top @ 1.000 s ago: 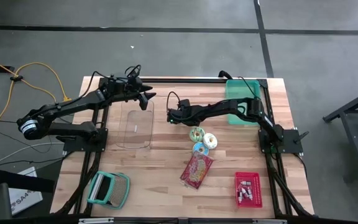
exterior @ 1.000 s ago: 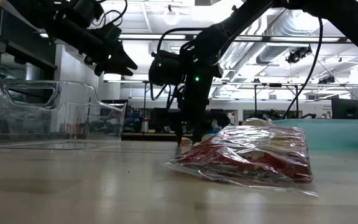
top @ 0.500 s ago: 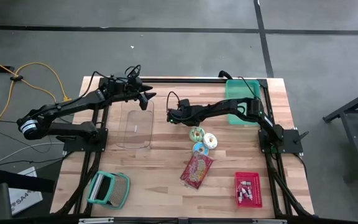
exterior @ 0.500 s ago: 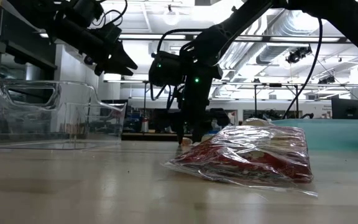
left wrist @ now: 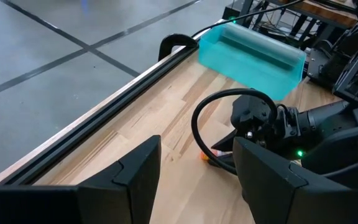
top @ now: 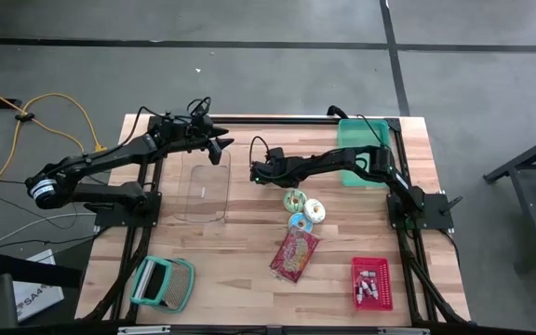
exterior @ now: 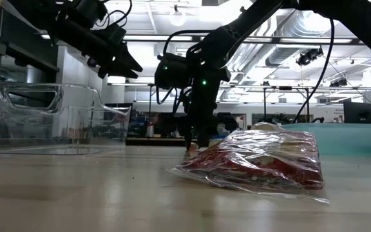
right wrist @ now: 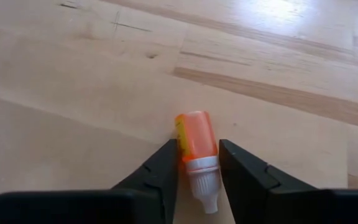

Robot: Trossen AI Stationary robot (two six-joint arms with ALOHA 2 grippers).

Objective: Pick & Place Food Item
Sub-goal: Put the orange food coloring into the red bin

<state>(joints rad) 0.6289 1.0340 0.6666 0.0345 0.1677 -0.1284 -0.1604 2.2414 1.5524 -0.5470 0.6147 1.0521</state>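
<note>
Orange bottle (right wrist: 196, 145), small with a white cap, lies on its side on the wooden surface (top: 249, 251), and you see it between the jaws of the right gripper (right wrist: 197, 171), which stand narrowly apart with both fingers touching or nearly touching it; you cannot tell whether it is clamped. From above, that gripper (top: 257, 171) sits low near the middle of the surface, beside the clear bin (top: 205, 191). Your left gripper (top: 220, 147) hangs above the far end of the clear bin, jaws apart and holding nothing. You can see nothing lying in the clear bin. The teal bin (top: 359, 149) stands at the far right corner; its contents are hidden. The red basket (top: 372, 283) holds several small pale items. A wrapped red packet (top: 294, 254) and three ring-shaped items (top: 302, 210) lie loose between them.
</note>
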